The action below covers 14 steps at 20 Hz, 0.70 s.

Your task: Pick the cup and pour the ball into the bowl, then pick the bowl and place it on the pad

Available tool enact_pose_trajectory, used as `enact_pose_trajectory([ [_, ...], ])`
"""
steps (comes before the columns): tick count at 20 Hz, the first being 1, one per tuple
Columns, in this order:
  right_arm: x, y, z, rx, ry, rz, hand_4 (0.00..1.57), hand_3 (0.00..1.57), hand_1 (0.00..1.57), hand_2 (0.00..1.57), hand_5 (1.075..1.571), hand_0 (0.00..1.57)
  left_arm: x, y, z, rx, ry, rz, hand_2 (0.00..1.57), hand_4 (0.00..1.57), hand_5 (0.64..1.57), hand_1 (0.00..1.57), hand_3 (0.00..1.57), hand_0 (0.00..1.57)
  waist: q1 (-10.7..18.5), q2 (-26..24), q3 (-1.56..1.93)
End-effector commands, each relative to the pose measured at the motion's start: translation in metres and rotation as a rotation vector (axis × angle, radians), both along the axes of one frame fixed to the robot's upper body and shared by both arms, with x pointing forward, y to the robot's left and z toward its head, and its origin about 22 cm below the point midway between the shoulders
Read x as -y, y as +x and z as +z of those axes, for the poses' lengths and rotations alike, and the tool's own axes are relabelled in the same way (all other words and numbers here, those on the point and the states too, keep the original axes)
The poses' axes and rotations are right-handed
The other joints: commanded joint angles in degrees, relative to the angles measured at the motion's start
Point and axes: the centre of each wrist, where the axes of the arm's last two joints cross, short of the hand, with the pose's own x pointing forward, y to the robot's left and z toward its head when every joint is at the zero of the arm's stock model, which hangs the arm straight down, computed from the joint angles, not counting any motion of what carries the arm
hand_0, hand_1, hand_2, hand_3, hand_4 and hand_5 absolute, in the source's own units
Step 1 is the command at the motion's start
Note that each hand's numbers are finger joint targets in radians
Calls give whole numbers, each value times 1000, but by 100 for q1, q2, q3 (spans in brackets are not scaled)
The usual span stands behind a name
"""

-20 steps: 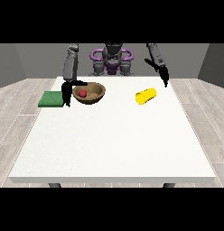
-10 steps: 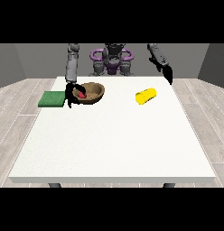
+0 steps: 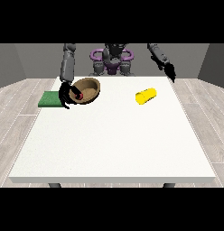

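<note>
1. The fingers [image 3: 65,100] of the hand [image 3: 65,92] at the view's left are curled round the near-left rim of the bowl [image 3: 88,88], which is gripped and tilted so that its opening faces the camera.
2. Just beside those fingers, inside the bowl at its lower left, the ball [image 3: 79,96] is seen: small, round and red.
3. The bowl is brown, round and shallow, with a wood-like look; its inside is lighter than its rim.
4. Directly to the outer side of the gripping hand, the pad [image 3: 50,99] lies flat on the table [image 3: 114,144]: a green, thin rectangle, with its right end hidden behind the hand. Whether the bowl touches it cannot be told.
5. Well away from those fingers, towards the view's right, the cup [image 3: 146,95] lies on its side on the table: yellow, cylindrical and smooth. What it holds cannot be made out.
6. The hand [image 3: 170,72] at the view's right is held up over the table's far right corner, well apart from the cup; whether its fingers are open or closed cannot be told.
7. The table is white, flat and rectangular.
</note>
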Motion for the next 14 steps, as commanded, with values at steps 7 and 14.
enact_pose_trajectory([
  [7,60,-6,62,-478,-87,-164,1285,1571,1571,1571,1562,1571,-5,-12,-47,-175,-16,49,0,0,724,0,0,0,-181,-729,290],
  [14,83,17,178,-640,-449,-56,1571,1571,1571,1571,1555,1571,-15,-34,-88,-320,-41,137,0,0,732,0,0,0,-788,-1580,317],
])
